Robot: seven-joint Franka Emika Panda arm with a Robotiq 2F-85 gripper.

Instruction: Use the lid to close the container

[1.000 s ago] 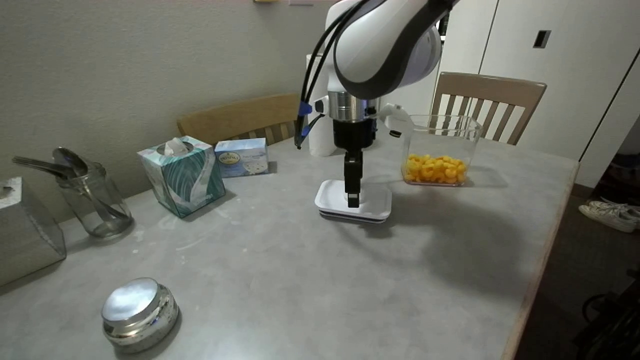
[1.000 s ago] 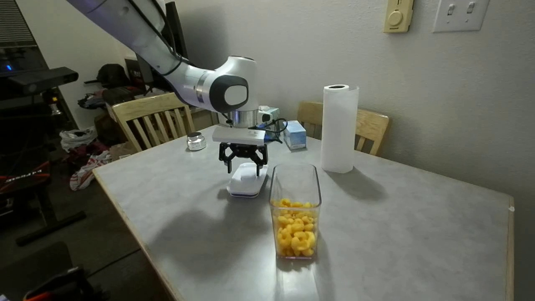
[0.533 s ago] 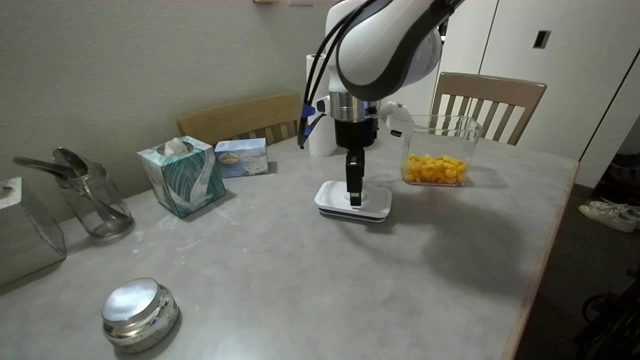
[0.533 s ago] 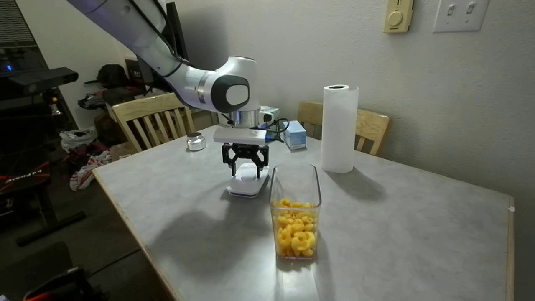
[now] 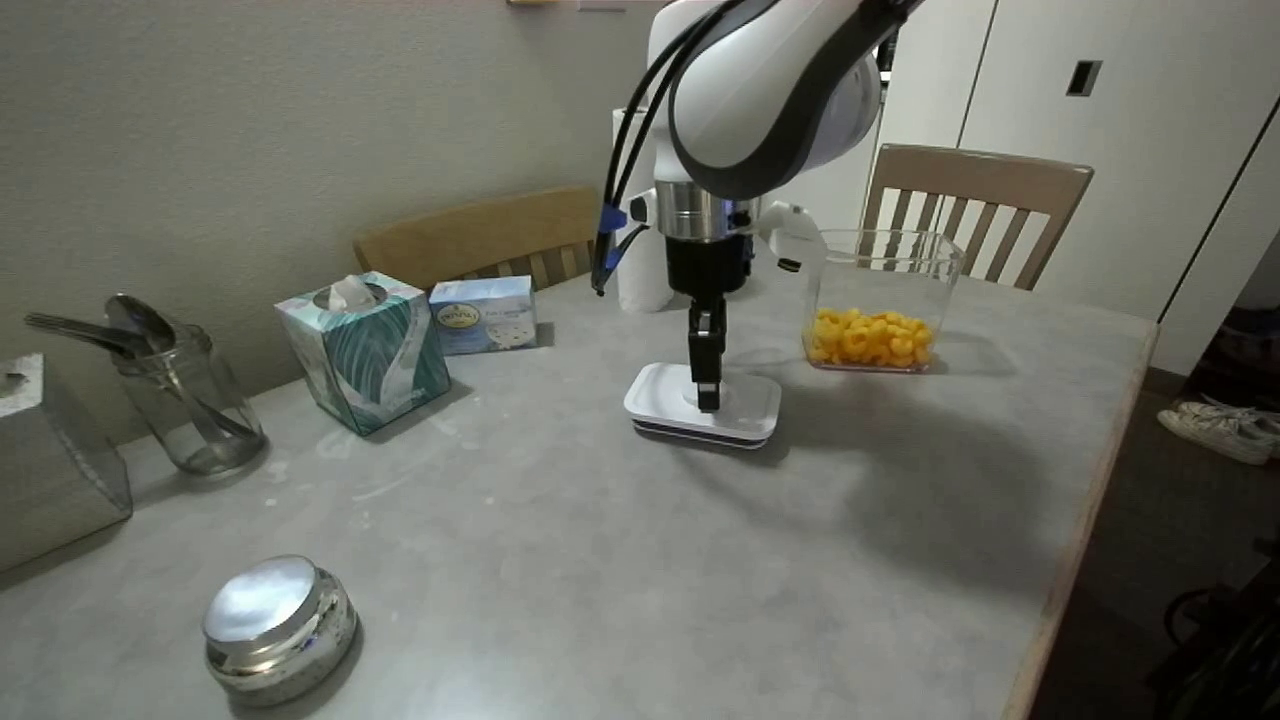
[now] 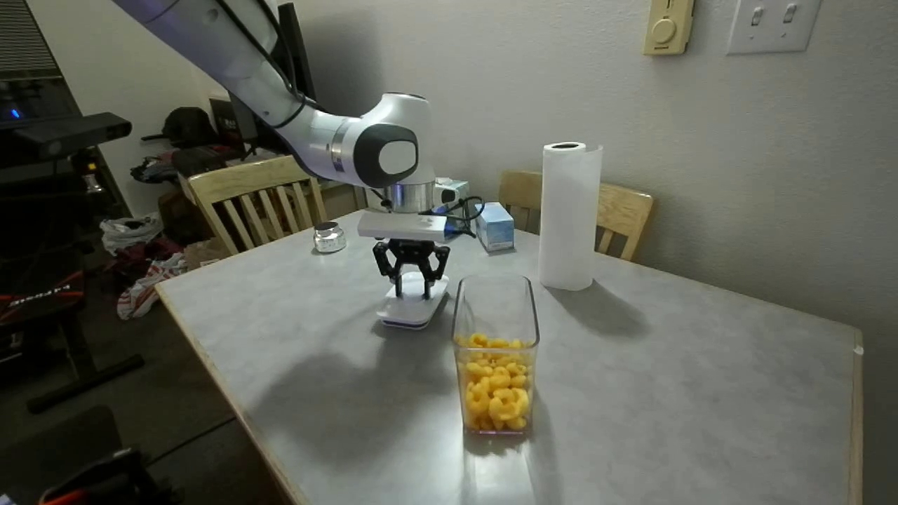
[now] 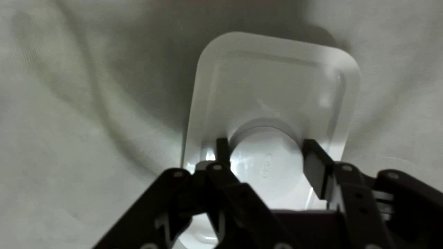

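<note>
The lid (image 5: pixel 655 393) is a flat white rounded rectangle with a round raised centre piece. It lies on the table in both exterior views (image 6: pixel 394 313). My gripper (image 5: pixel 708 406) points straight down over the lid. In the wrist view, my gripper's fingers (image 7: pixel 264 152) are closed in against both sides of the lid's (image 7: pixel 266 83) round centre piece. They also show close together at it in an exterior view (image 6: pixel 413 294). The container (image 5: pixel 885 285) is a clear, open-topped box with orange-yellow pieces inside. It stands upright on the table, apart from the lid, also in an exterior view (image 6: pixel 496 308).
A paper-towel roll (image 6: pixel 570 217) stands near the wall. A teal tissue box (image 5: pixel 375 345), a blue tea box (image 5: pixel 487 315), a glass jar with cutlery (image 5: pixel 195 400) and a shiny metal dome (image 5: pixel 280 630) are on the table. Chairs (image 5: pixel 975 190) stand behind the table.
My gripper has come slightly down and its fingers have closed in on the lid's centre piece. The lid has shifted slightly to the left in both exterior views. The container has not moved.
</note>
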